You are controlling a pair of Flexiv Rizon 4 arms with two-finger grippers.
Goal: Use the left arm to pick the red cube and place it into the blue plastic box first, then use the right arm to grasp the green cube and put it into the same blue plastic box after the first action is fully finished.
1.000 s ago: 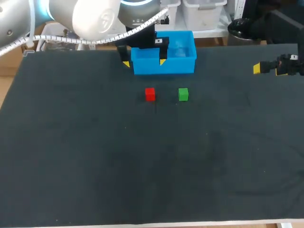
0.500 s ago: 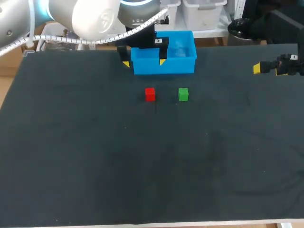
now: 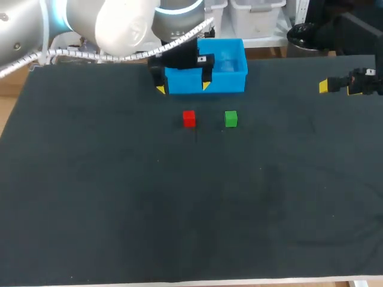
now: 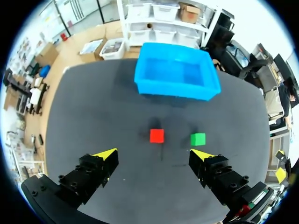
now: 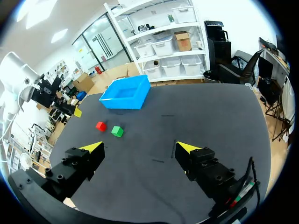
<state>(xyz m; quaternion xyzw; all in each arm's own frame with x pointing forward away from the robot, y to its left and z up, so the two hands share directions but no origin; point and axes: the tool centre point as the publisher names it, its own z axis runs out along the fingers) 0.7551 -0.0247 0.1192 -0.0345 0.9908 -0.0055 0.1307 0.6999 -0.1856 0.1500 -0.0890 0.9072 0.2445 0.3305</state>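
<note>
The red cube (image 3: 189,118) and the green cube (image 3: 231,118) sit side by side on the dark table, a little in front of the blue plastic box (image 3: 224,75). My left gripper (image 3: 183,87) hangs open above the table in front of the box's left part, with nothing between its fingers. In the left wrist view the red cube (image 4: 157,136) lies ahead of the gripper (image 4: 155,154), the green cube (image 4: 198,139) beside it, and the box (image 4: 176,74) beyond looks empty. My right gripper (image 5: 140,148) is open and empty at the table's far right, with both yellow fingertips (image 3: 324,86) showing in the head view.
The dark table (image 3: 179,209) spreads wide in front of the cubes. Its far edge runs just behind the blue box.
My left gripper has dropped lower and shifted slightly toward the cubes. The right arm and both cubes have stayed put.
</note>
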